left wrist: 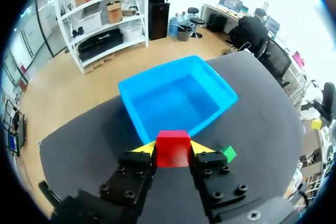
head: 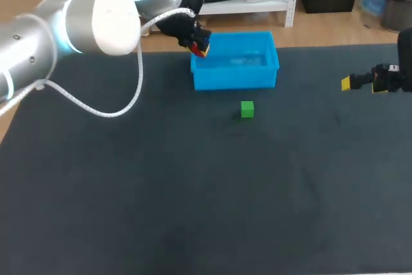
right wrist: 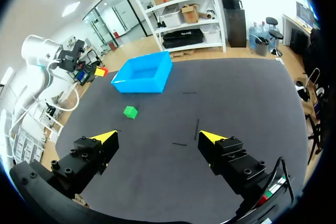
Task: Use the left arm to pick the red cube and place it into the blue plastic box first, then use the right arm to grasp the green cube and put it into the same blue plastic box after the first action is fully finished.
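Grips the red cube [left wrist: 173,148] between both yellow tips of the left gripper [left wrist: 173,151], right by the left end of the blue plastic box [left wrist: 137,83]. Shows the green cube [head: 247,109] on the table [head: 193,210] near the box's front wall, not touching. Holds the right gripper [right wrist: 157,137] spread wide, well apart at the table's right side.

Bright, even light; faint soft shadows on the table [head: 161,210].
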